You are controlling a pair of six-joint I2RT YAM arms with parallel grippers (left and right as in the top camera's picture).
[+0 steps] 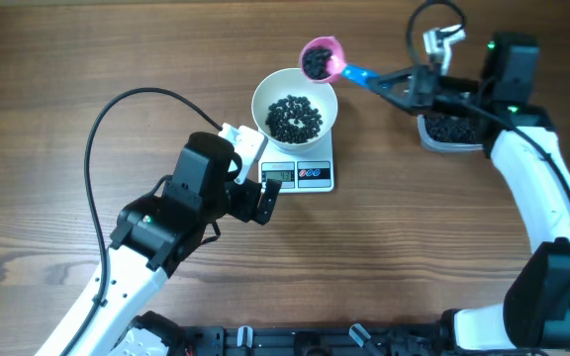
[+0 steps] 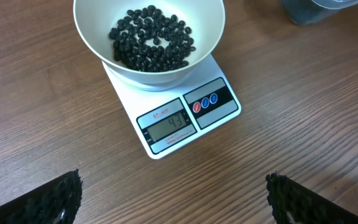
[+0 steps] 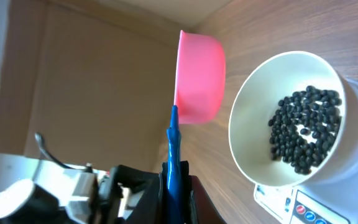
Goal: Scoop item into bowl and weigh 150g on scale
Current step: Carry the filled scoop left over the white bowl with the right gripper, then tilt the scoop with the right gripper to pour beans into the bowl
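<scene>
I count one heap of black beads (image 1: 294,118) in one white bowl (image 1: 265,91), seated on one scale (image 1: 315,175). One loaded pink scoop (image 1: 320,59) hangs just beside the rim, its handle clamped in my right gripper (image 1: 392,81). My left gripper (image 2: 176,196) gapes wide, empty.

Brown wooden table (image 1: 57,69), small white scale (image 1: 310,175) near its middle, clear tub (image 1: 441,144) by the right side
</scene>
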